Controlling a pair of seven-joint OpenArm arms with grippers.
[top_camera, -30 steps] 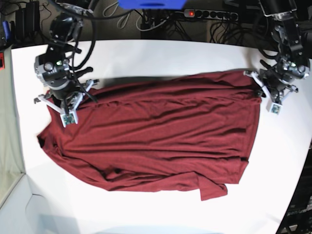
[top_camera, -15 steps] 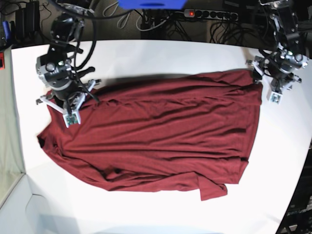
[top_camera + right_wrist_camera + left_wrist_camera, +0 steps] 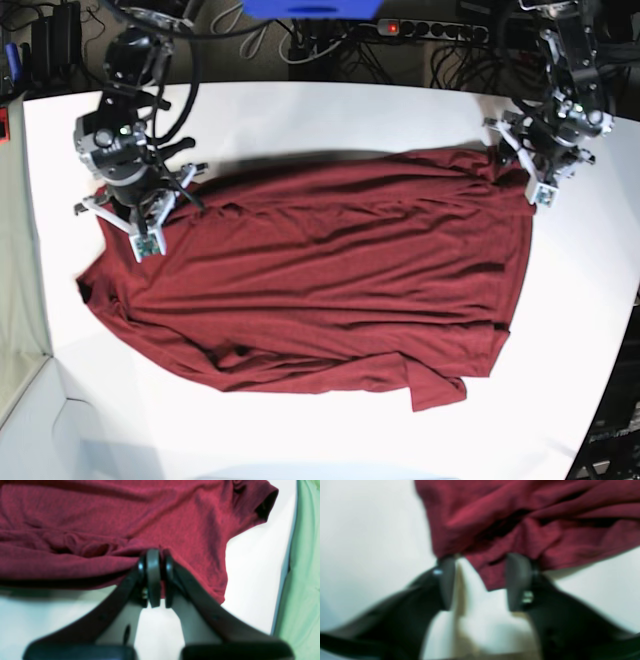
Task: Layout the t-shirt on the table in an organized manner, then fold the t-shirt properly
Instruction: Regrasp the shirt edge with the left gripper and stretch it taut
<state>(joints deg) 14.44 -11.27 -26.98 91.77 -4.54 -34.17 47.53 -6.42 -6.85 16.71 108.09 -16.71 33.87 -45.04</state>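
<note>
The maroon t-shirt (image 3: pixel 330 280) lies spread and wrinkled across the white table (image 3: pixel 300 120), with its hem toward the right and a sleeve at the left. My right gripper (image 3: pixel 140 215) is at the shirt's far left edge. In the right wrist view my right gripper (image 3: pixel 155 580) is shut on a fold of the t-shirt (image 3: pixel 100 517). My left gripper (image 3: pixel 525 165) is at the shirt's far right corner. In the blurred left wrist view my left gripper (image 3: pixel 482 582) is open, and the tip of the t-shirt's (image 3: pixel 520 517) corner lies between the fingers.
A power strip and cables (image 3: pixel 420 30) run behind the table's far edge. A blue object (image 3: pixel 310 8) sits at the top. A pale green surface (image 3: pixel 305 580) borders the table on the left side (image 3: pixel 15 300). The table's front right edge slants inward.
My left arm has moved back and to the left, from beside the shirt's right edge onto its far right corner. The right arm and the shirt have hardly moved.
</note>
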